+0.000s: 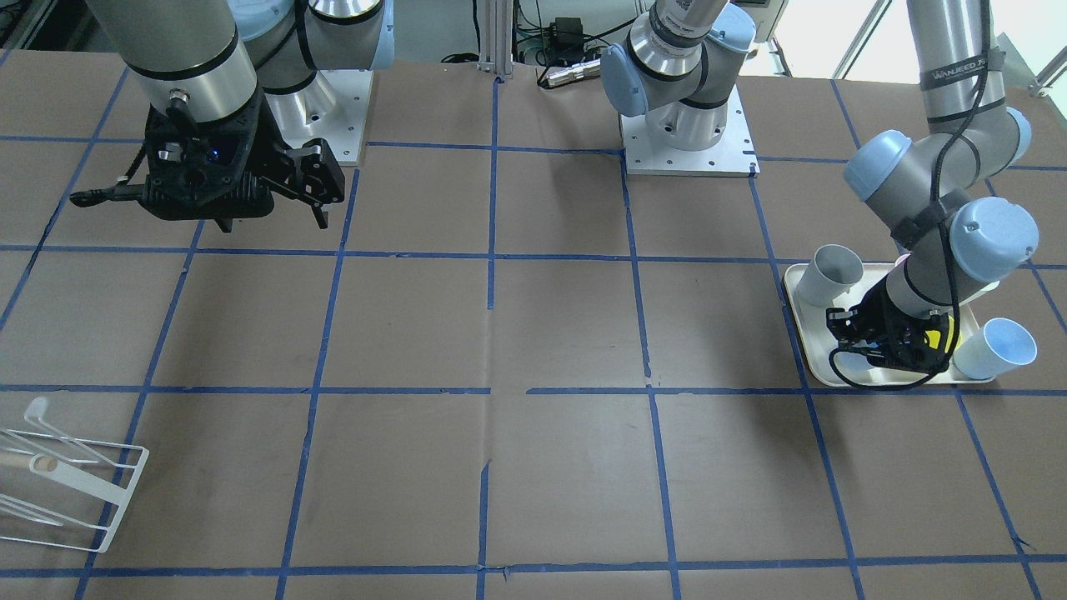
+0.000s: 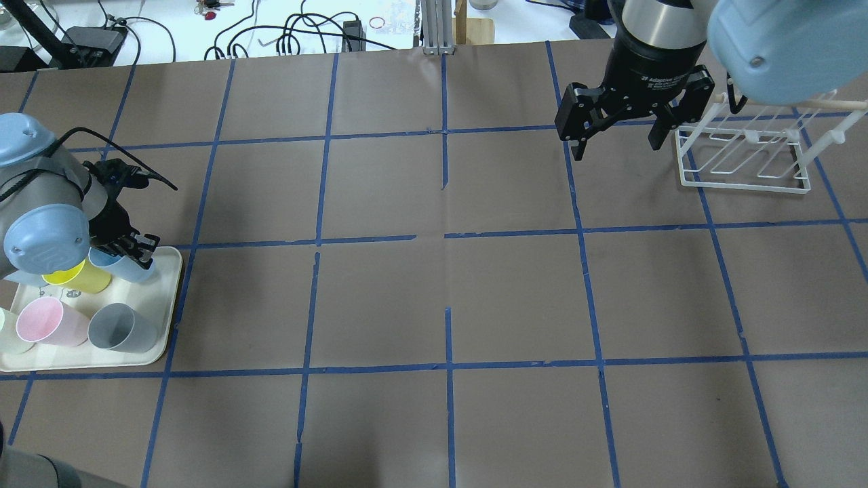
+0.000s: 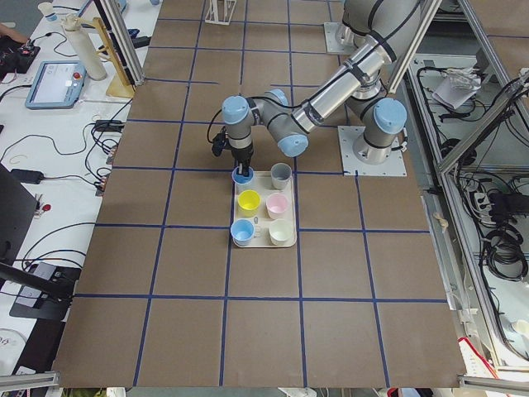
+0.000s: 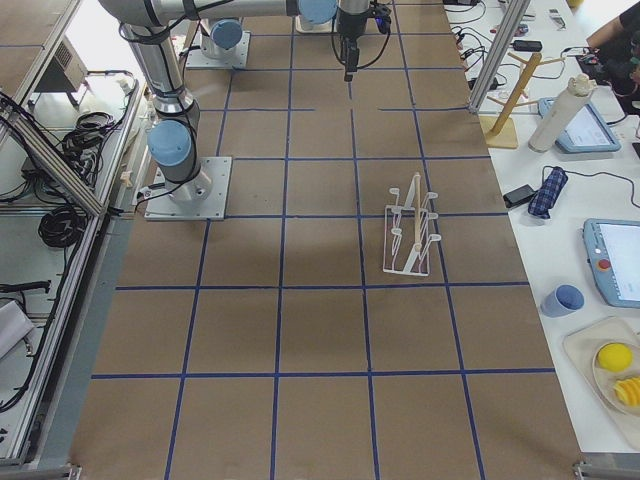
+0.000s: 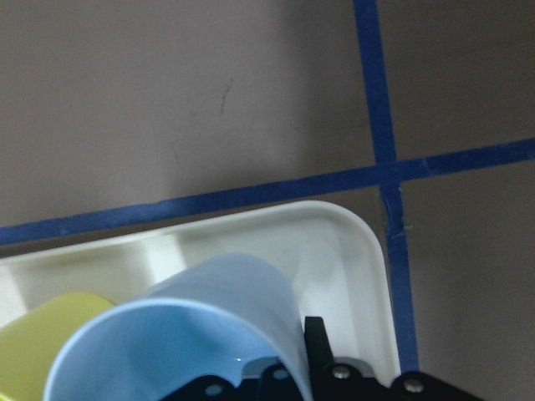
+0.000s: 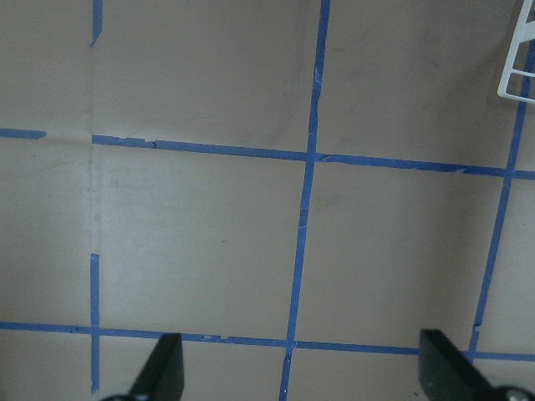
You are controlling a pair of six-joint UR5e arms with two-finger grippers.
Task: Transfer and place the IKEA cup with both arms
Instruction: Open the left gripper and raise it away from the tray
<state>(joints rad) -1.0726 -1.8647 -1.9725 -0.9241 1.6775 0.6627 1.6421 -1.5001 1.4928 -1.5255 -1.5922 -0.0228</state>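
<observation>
IKEA cup (image 5: pixel 201 326) is in tray (image 5: pixel 334 242) corner beside yellow cup (image 5: pixel 38 334).

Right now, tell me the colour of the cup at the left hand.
The IKEA cup is pale blue; the left wrist view shows it best.

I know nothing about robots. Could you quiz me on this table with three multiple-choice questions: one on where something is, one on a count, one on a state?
1. Where is the left tool?
A at a blue cup on the tray
B mid-table
C off the table

2. How many cups are on the tray?
A four
B six
C eight

3. The right tool is:
A holding a cup
B shut, empty
C open, empty

Answers: 1 A, the left wrist view shows that cup right at the tool. 2 B, the left side view shows six. 3 C, it gapes wide with nothing in it.
</observation>
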